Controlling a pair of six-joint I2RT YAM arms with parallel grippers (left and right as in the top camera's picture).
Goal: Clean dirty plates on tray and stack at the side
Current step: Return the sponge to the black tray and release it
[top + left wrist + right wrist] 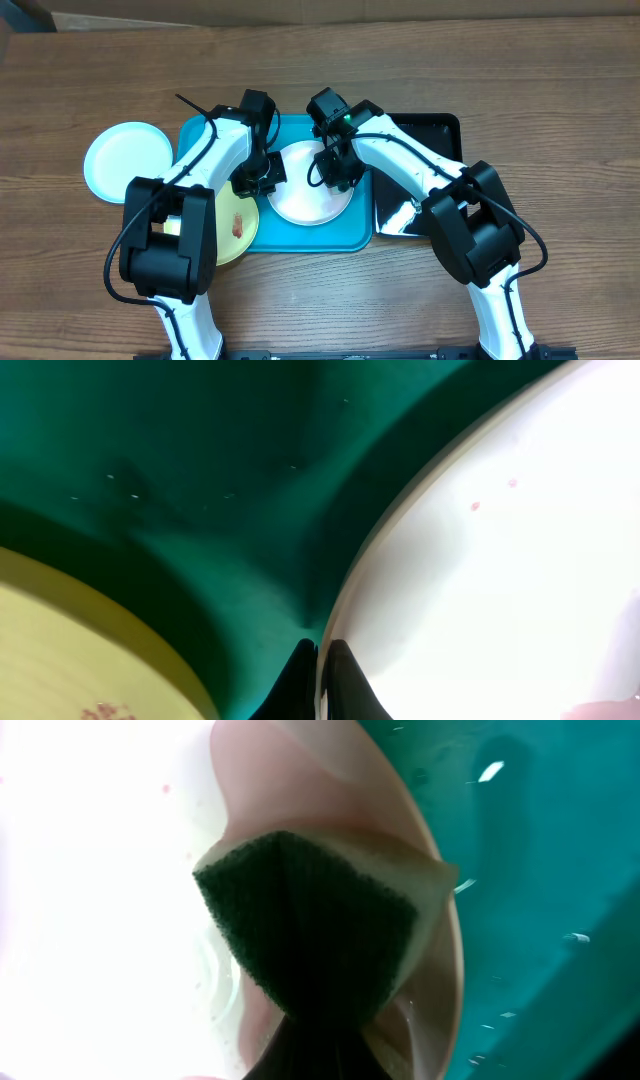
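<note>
Left gripper [321,680] pinching white plate [300,205] rim on turquoise tray [300,240]; right gripper [315,1055] clamping green sponge [310,920], sponge resting on same plate. Yellow-green plate [238,228] overhanging tray's left edge.

No text, label, brand, number or sign can be read in any view, whether on the white plate [305,203], the tray [300,239] or the table [520,70].
</note>
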